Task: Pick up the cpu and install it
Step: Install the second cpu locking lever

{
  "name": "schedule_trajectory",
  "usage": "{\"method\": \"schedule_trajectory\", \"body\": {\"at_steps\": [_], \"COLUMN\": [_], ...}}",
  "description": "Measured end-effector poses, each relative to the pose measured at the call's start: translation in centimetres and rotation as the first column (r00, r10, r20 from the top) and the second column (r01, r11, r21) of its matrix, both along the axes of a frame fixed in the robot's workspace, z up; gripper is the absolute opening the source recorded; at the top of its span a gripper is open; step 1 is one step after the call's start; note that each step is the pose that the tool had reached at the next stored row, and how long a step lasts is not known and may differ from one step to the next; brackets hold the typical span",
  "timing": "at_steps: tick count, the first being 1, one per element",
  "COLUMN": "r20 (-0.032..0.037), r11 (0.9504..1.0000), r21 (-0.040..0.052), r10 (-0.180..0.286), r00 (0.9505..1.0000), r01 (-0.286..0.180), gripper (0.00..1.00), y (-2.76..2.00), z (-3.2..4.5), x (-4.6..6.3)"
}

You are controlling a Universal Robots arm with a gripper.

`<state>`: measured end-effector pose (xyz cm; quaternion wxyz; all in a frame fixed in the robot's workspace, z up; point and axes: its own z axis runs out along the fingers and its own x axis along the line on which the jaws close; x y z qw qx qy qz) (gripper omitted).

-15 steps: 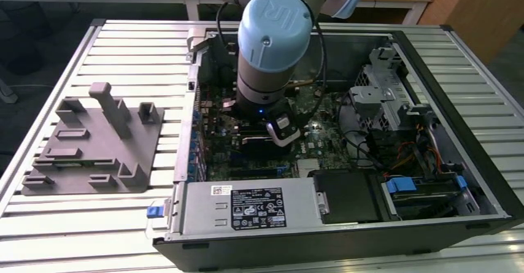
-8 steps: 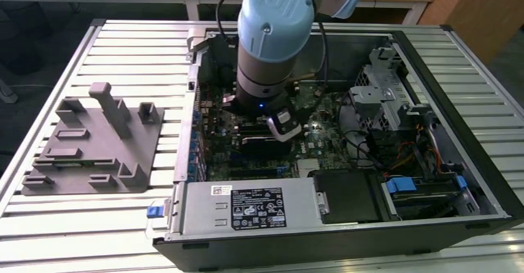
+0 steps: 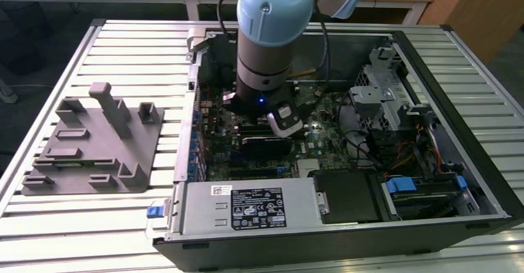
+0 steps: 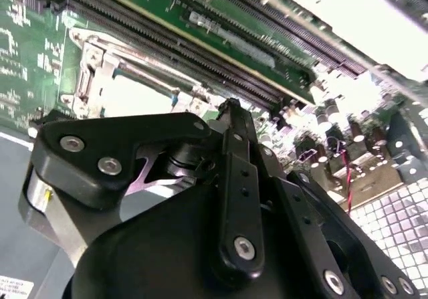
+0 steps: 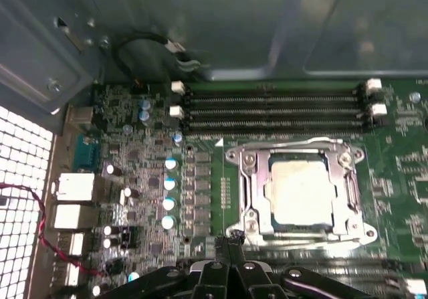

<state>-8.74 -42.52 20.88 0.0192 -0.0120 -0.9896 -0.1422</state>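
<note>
Black linkage bars of the gripper (image 5: 231, 242) are seen nearest the lens in the first wrist view, drawn together to a single point with nothing visible between the tips; the fingers are judged closed and empty. Just beyond that point, the socket frame (image 5: 249, 198) is set into the green motherboard (image 5: 401, 172), its metal surround screwed at the corners. Seated flat and square inside the frame is the cpu (image 5: 299, 193), pale silvery-grey on top with a darker rim, its surface washed out by glare. The chip is thus placed ahead and to the right of the closed tips, in the middle of the frame, and appears already laid in the socket rather than carried. Being square, it offers no long axis; its sides are lined up with the frame and with the memory slots (image 5: 274, 102) running along the frame's far side.

In the second wrist view, the gripper (image 4: 231, 108) is shown from behind, its tip held over the board beside the bright socket opening. In the exterior view, the arm (image 3: 266, 52) is lowered into the open computer case (image 3: 483, 181), while the grey plastic fixture (image 3: 90, 144) is left well apart on the slatted bench (image 3: 65, 230).
</note>
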Motion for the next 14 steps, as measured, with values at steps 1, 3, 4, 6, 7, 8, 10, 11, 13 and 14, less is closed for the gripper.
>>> {"method": "schedule_trajectory", "body": {"at_steps": [1,3,4,6,7,8,10,11,13,14], "r20": [0.0001,0.0001,0.0002,0.0005,0.0006,0.0007,0.0008,0.0009,0.0013,0.0014], "r11": [0.9999,0.9992,0.9988,0.9982,0.9979,0.9977,0.9972,0.9969,0.9961,0.9957], "r21": [-0.0127,-0.0375,-0.0464,-0.0562,-0.0595,-0.062,-0.0679,-0.072,-0.0809,-0.0856], "r10": [-0.004,-0.011,-0.015,-0.022,-0.025,-0.027,-0.031,-0.033,-0.035,-0.036], "r00": [1.0,0.9999,0.9999,0.9998,0.9997,0.9996,0.9995,0.9995,0.9994,0.9994], "r01": [0.004,0.011,0.015,0.022,0.025,0.027,0.031,0.033,0.035,0.036], "gripper": [0.11,0.11,0.11,0.11,0.11,0.11,0.11,0.11,0.11,0.11], "y": [0.02,0.06,0.08,0.17,0.21,0.25,0.34,0.41,0.64,0.79], "z": [0.06,0.12,0.12,0.11,0.11,0.11,0.12,0.12,0.11,0.11], "x": [0.0,0.1,0.2,0.4,0.6,0.8,1.2,1.3,1.5,1.5]}}
